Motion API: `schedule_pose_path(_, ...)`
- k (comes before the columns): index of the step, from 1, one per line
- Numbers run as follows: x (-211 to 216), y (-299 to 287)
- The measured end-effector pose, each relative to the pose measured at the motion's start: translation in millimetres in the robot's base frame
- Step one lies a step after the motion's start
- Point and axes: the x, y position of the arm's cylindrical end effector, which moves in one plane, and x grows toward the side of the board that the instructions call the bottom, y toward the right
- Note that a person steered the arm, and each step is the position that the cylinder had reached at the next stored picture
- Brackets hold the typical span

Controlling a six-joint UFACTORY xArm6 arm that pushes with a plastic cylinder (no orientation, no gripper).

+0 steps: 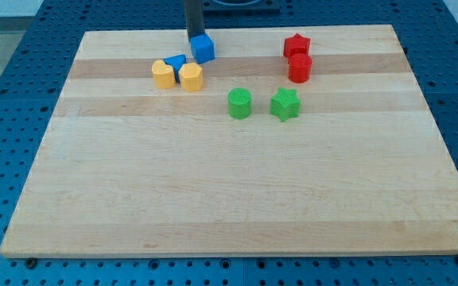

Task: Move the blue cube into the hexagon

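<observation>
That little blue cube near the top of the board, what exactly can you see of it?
The blue cube is a small, solid-looking block, plain matte blue like plastic, turned so one corner edge faces the camera. It rests flat on the wooden board near the view's top. My tip sits right at its upper-left side, seemingly touching it. Just below-left lie another blue block and two yellow blocks; the cube looks apart from them.

Cube (pixel 203 48) toward the view's top-right of the hexagon (pixel 191 77), apart.

red star (pixel 296 44) touching red cylinder (pixel 300 68); green pair below.
</observation>
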Motion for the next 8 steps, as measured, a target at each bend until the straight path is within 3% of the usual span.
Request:
schedule_pose_path(3, 31, 3)
schedule_pose_path(5, 2, 59)
schedule_pose_path(8, 25, 51)
